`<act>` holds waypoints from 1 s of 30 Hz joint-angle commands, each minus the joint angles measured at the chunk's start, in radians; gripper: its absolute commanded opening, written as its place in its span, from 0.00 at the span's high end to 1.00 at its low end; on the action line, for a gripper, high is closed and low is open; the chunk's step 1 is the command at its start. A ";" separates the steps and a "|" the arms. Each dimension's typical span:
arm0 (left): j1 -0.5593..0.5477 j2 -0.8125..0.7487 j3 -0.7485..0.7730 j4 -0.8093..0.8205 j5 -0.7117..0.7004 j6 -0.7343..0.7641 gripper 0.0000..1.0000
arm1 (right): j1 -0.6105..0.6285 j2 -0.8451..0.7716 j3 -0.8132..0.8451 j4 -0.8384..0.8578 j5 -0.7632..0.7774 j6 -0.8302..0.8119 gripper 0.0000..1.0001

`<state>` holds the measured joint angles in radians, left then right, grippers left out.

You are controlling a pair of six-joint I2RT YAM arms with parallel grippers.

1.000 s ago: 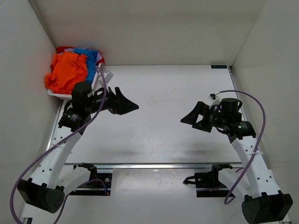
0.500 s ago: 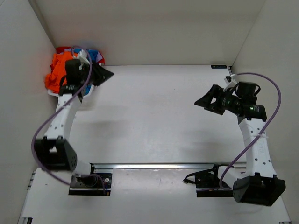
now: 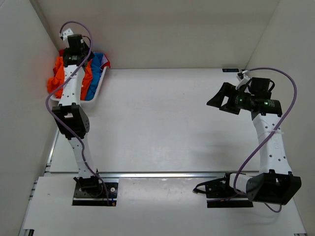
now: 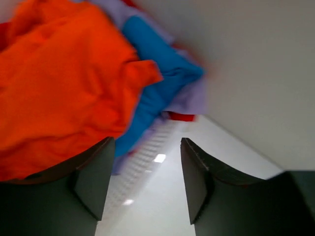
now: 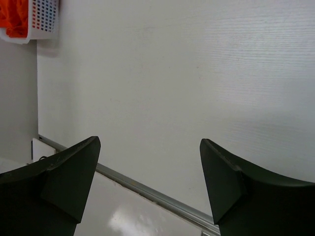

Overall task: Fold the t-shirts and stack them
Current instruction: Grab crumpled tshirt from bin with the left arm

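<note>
Two arms outstretched — left gripper over t-shirts, right gripper aloft.

- Orange t-shirt — crumpled, heaped on top in the basket.
- Blue t-shirt — bunched at the basket's right side.
- Red t-shirt: a sliver under the blue.

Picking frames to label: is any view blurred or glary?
Left wrist view: blurred, orange shirt and blue shirt soft-edged, small white glints beneath. Right wrist view: sharp, basket holes crisp. Top view: sharp, table evenly lit.
</note>
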<state>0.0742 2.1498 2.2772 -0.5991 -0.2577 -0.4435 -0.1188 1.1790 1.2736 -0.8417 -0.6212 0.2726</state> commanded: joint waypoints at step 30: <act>0.098 0.171 0.051 -0.031 -0.287 0.147 1.00 | 0.080 0.196 0.191 -0.046 0.069 0.094 0.30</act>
<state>0.2008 2.4218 2.2292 -0.6117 -0.4660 -0.2691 -0.0341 1.4273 1.4849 -0.9184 -0.5377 0.3462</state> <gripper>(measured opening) 0.022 0.708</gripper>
